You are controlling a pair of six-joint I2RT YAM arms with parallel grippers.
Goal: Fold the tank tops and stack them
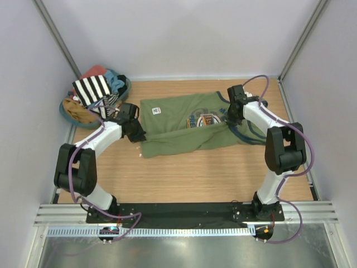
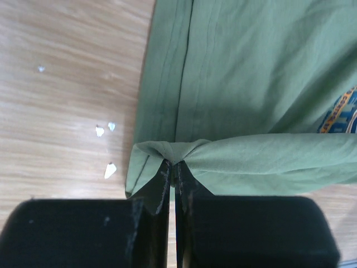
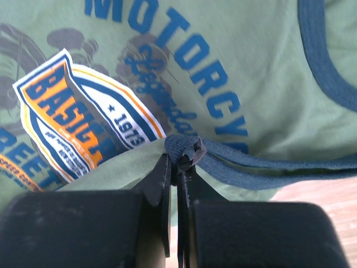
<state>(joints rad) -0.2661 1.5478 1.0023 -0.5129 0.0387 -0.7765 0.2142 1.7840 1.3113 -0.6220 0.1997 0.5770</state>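
Two grippers are in view, and we find both clamped on the same garment. At the far left, a basket [image 1: 66, 112] holds a crumpled pile. On top we identify one striped tank top [image 1: 92, 89]. A salmon-red garment [image 1: 95, 71] and a light blue garment [image 1: 118, 84] are mostly buried, and their shapes are unreadable. The left gripper [image 2: 172, 164] has its jaws pinched onto a raised fold at the left edge of the one olive tank top [image 1: 178, 125], which lies spread on the table [image 1: 195, 173]. We count four white flecks [image 2: 110, 170] beside that edge. The printed patch [image 3: 83, 123] is partly covered by lifted cloth. The right gripper [image 3: 178, 162] is closed on the dark blue trim, and the straps behind its arm are hidden.
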